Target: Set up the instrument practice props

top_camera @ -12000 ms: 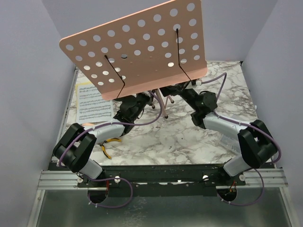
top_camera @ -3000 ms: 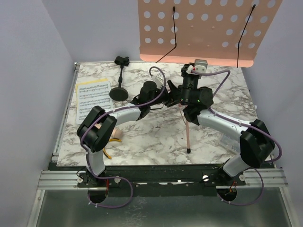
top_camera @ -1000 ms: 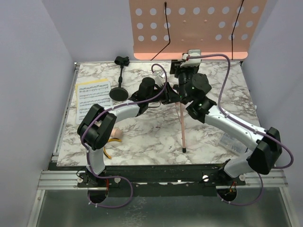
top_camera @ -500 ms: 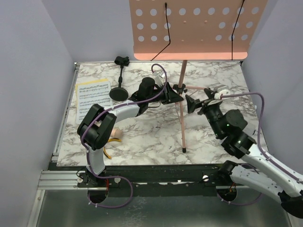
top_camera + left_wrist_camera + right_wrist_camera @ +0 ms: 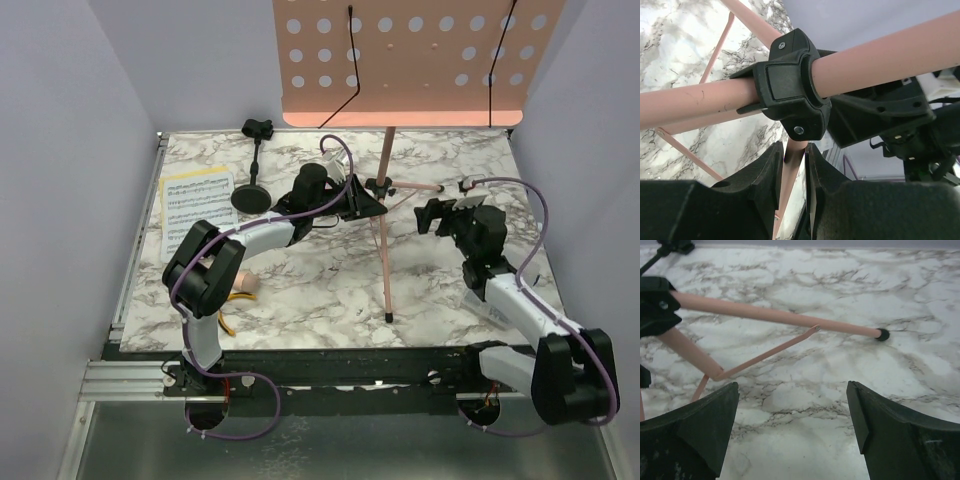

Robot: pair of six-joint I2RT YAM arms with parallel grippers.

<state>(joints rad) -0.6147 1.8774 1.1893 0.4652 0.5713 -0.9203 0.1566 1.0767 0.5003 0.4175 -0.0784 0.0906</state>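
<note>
Pink perforated desk [image 5: 400,60] stands upright on its tripod pole [image 5: 386,230], mid-table, feet on the marble top [image 5: 330,290]. L gripper [image 5: 792,170] has its 2 fingers nearly closed on a thin pink strut [image 5: 794,150] just below the black collar [image 5: 790,90]. R gripper [image 5: 792,430] is wide open & empty, near the stand's right side. Mic stand [image 5: 253,190] & sheet music [image 5: 197,210] sit far-left, tan object [image 5: 245,288] by the L arm.

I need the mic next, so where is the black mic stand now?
In the top view the black mic stand lies flat at the far left of the table, just right of the sheet-music pages.
</note>
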